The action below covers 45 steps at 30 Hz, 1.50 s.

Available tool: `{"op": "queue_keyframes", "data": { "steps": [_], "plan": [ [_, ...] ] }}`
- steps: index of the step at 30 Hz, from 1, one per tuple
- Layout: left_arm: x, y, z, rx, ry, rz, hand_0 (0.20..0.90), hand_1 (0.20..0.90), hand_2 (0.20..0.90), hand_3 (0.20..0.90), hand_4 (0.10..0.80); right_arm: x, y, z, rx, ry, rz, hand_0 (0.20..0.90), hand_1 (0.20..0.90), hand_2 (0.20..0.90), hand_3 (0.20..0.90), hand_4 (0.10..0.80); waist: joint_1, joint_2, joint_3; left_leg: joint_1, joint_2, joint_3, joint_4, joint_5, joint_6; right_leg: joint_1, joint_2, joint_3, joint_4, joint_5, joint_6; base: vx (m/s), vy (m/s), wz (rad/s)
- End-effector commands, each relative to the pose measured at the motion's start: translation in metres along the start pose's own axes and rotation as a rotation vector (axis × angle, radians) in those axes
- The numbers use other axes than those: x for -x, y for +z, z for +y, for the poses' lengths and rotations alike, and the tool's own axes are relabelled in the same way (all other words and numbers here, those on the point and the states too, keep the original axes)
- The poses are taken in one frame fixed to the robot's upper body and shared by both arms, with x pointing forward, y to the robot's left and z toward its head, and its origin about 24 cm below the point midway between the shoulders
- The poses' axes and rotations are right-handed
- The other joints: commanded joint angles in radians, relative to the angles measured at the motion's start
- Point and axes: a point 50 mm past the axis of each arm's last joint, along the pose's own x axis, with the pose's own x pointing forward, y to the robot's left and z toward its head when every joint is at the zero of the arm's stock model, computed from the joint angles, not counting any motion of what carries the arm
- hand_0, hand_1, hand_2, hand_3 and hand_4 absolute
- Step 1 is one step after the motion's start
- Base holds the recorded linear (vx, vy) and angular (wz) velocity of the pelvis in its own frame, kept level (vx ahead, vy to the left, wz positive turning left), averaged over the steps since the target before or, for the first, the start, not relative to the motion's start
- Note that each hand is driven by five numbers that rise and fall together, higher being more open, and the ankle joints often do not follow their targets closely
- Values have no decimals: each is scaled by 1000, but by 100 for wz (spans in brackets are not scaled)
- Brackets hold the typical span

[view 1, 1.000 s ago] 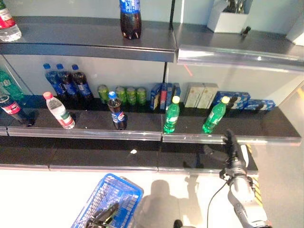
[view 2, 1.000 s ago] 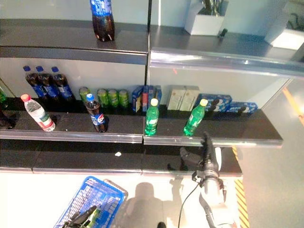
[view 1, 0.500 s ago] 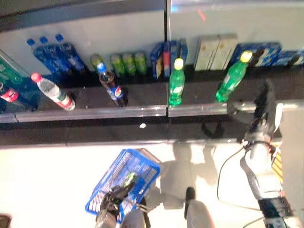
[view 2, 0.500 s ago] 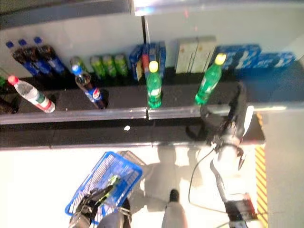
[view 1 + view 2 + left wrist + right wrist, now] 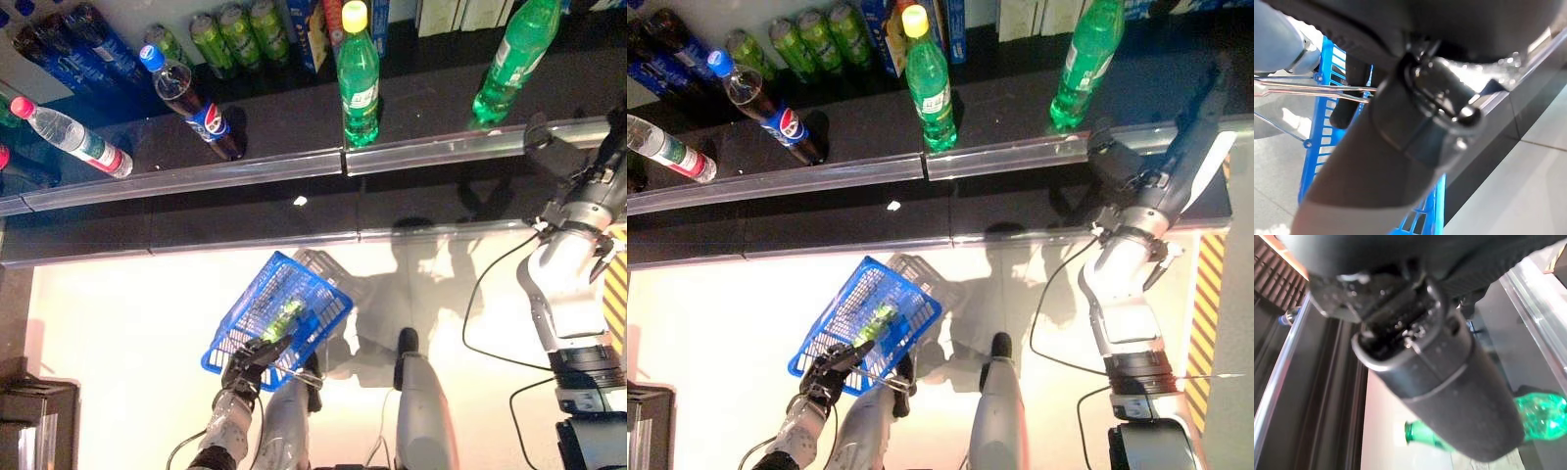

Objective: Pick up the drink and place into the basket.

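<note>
A dark shelf [image 5: 294,117] runs across the far side, its metal lip [image 5: 196,176] along the front edge. On it, from the robot's left, stand or lean a water bottle [image 5: 71,137], a cola bottle [image 5: 191,103], a green bottle [image 5: 360,73] with a yellow cap, and a second green bottle [image 5: 514,54], with green cans [image 5: 240,31] behind. Below, over the pale floor [image 5: 118,323], hangs a blue basket [image 5: 277,321], carried by the left hand [image 5: 253,360], whose fingers curl round its wire handle [image 5: 1312,90]. A green drink [image 5: 282,318] lies inside the basket. The right hand [image 5: 1161,162] is raised beside the shelf lip, just below the second green bottle and apart from it; its fingers are fully open, and nothing shows in them
</note>
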Motion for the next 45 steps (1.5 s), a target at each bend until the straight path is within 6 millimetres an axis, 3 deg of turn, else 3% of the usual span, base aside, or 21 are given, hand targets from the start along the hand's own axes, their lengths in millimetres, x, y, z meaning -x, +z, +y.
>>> {"op": "queue_keyframes", "data": {
  "steps": [1, 9, 22, 36, 45],
  "plan": [
    [18, -14, 48, -64, 112, 56, 300, 300, 300, 200, 100, -32, 61, 1, -121, -60, -249, 900, 900, 900, 900, 800, 4, -33, -23, -37, 17, -99, 119, 55, 4, 27, 2, -47, -41, 20, -25, 0, 0, 0],
    [14, -3, 43, -90, 71, 34, 300, 300, 300, 200, 100, -51, 89, 13, -159, -13, -300, 900, 900, 900, 900, 800, 22, -30, 14, -75, 2, -113, 126, 53, 8, -14, 12, -43, -17, 9, -31, -17, -36, 0],
    [12, 2, 44, -110, 66, 40, 300, 300, 300, 200, 100, -58, 115, 40, -207, 99, -306, 900, 900, 900, 900, 800, 46, -24, 24, -79, -9, -114, 97, 62, 11, -17, 14, -53, -26, 8, -34, 0, 0, 0],
    [11, 4, 44, -129, 69, 41, 300, 300, 300, 200, 100, -49, 105, 46, -197, 153, -269, 900, 900, 900, 900, 800, 42, -31, 25, -71, -9, -102, 95, 56, 12, -13, 11, -57, -24, 8, -36, -1, -1, 2],
    [10, 3, 42, -145, 55, 48, 300, 300, 300, 200, 100, -70, 113, 40, -147, 45, -271, 900, 900, 900, 900, 800, 53, -17, 31, -75, -17, -104, 99, 62, 11, -8, 5, -60, -26, 6, -38, 0, 0, 0]
  ]
}}
